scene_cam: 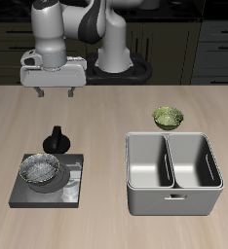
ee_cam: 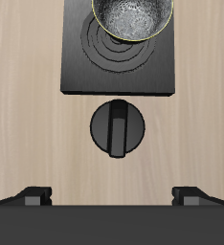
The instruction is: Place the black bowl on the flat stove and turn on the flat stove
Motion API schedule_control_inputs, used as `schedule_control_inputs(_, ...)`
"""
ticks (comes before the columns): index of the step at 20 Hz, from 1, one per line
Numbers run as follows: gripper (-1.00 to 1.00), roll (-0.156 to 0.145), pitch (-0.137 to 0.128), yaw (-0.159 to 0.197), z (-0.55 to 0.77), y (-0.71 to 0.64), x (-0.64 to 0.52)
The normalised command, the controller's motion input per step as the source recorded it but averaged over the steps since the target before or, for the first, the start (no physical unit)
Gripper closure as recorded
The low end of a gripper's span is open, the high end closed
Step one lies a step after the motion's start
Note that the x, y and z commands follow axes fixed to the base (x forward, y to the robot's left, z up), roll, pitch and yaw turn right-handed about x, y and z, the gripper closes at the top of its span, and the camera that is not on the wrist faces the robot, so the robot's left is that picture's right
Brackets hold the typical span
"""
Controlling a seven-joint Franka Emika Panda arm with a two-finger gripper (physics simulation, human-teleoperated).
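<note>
The black bowl (scene_cam: pixel 40 170), shiny grey inside with a yellowish rim, sits on the flat stove (scene_cam: pixel 72 185), a black square plate near the table's front. In the wrist view the bowl (ee_cam: pixel 133 17) covers part of the grey burner rings of the stove (ee_cam: pixel 85 72). The stove's black knob (scene_cam: pixel 57 139) stands just behind the plate and shows again as the knob (ee_cam: pixel 117 127) directly under the hand. My gripper (scene_cam: pixel 56 94) hangs well above the knob, farther back, open and holding nothing. Both fingertips (ee_cam: pixel 33 196) are spread wide around my gripper (ee_cam: pixel 112 197).
An olive-green bowl (scene_cam: pixel 168 118) rests on the table behind a grey two-compartment metal basin (scene_cam: pixel 172 170). Dark cabinets line the back beyond the table edge.
</note>
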Motion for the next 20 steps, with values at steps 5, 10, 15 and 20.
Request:
schedule_control_inputs(5,-1.0,-0.037,-0.021,-0.01,-0.08,-0.12,0.05)
schedule_control_inputs(10,-1.0,-0.016,0.0,-0.006,-0.19,-0.01,0.09)
schedule_control_inputs(15,-1.0,0.023,0.003,-0.033,-0.3,0.12,0.04)
schedule_control_inputs(20,-1.0,0.0,0.018,-0.021,-0.23,0.03,0.04)
